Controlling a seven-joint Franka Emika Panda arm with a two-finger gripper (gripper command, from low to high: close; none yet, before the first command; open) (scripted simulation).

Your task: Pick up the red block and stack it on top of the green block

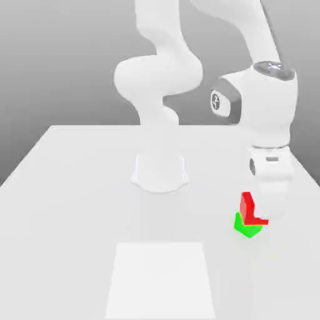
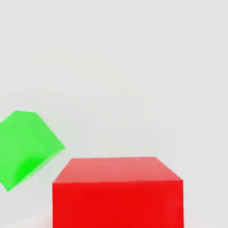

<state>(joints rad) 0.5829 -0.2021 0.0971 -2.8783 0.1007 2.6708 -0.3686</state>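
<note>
The red block (image 1: 247, 207) sits low at the exterior view's right, and the white gripper (image 1: 261, 209) comes down over it and hides its upper right part. The jaws stand shut on the red block. Up close in the hand view, the red block (image 2: 117, 191) has its top face and one side face showing. The green block (image 1: 248, 227) lies right against the red one's lower front in the exterior view. From the hand camera, the green block (image 2: 26, 147) is turned at an angle and sits beside the red one with a narrow gap between them.
The arm's round white base (image 1: 160, 172) stands at the middle of the white table (image 1: 75, 187). A lighter square patch (image 1: 162, 278) lies on the table near the front edge. The table's right edge runs well clear of the blocks.
</note>
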